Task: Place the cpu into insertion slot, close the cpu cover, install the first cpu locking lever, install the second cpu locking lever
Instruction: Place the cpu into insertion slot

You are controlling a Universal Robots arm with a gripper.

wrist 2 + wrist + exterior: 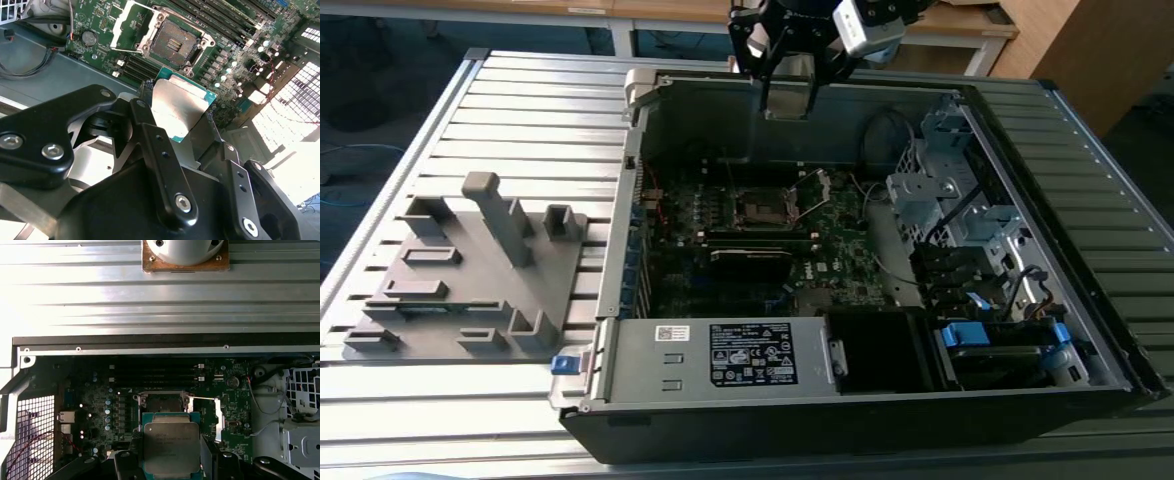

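Observation:
My gripper (786, 98) hangs above the back wall of the open computer case and is shut on the cpu (182, 112), a flat square chip with a dull silver top and a green rim (170, 445). The black fingers (150, 135) press on two opposite edges of the chip. Below on the green board lies the insertion slot (761, 207), a square socket with a dark centre (172, 45) (162, 402) and nothing in it. The cpu cover (125, 25) is swung open and stands beside the socket (811, 190) (205, 415). The cpu is held well above the socket.
A grey labelled power supply box (720, 355) fills the case's front. Drive cages and cables (947, 195) crowd the exterior view's right. Long black memory slots (150, 372) run beside the socket. A grey fixture block (467, 270) stands on the slatted table at the exterior view's left.

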